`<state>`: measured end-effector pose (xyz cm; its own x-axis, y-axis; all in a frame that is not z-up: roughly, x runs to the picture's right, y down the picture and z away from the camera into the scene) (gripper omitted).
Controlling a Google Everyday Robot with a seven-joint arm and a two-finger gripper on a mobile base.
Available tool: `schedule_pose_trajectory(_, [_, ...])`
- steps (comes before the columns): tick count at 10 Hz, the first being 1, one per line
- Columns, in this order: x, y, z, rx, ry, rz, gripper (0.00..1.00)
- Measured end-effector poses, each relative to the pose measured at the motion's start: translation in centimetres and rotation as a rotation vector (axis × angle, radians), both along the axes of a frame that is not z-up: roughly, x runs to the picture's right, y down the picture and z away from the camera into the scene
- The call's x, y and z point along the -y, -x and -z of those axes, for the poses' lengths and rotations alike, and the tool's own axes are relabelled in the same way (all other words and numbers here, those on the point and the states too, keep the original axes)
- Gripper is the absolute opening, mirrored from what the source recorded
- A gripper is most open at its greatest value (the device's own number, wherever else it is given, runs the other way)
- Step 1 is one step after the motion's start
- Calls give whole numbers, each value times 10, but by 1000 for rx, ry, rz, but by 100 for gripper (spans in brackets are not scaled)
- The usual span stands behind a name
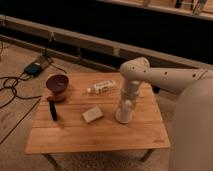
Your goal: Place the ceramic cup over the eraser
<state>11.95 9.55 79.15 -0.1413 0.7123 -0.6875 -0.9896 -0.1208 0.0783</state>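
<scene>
The white ceramic cup stands on the wooden table, right of the middle. My gripper comes straight down from the white arm and sits at the top of the cup, hiding its rim. The eraser, a slim black bar, lies near the table's left edge, far to the left of the cup and the gripper.
A dark red bowl stands at the table's back left, just behind the eraser. A pale cream block lies between the eraser and the cup. A white bottle-like item lies at the back middle. Cables and a device lie on the floor to the left.
</scene>
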Motion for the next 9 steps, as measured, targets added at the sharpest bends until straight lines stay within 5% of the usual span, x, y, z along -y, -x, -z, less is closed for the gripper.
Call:
schedule_pose_trajectory(3, [28, 20, 5, 25, -26, 76, 0])
schedule_pose_trajectory(9, [85, 101, 18, 152, -93, 257, 0])
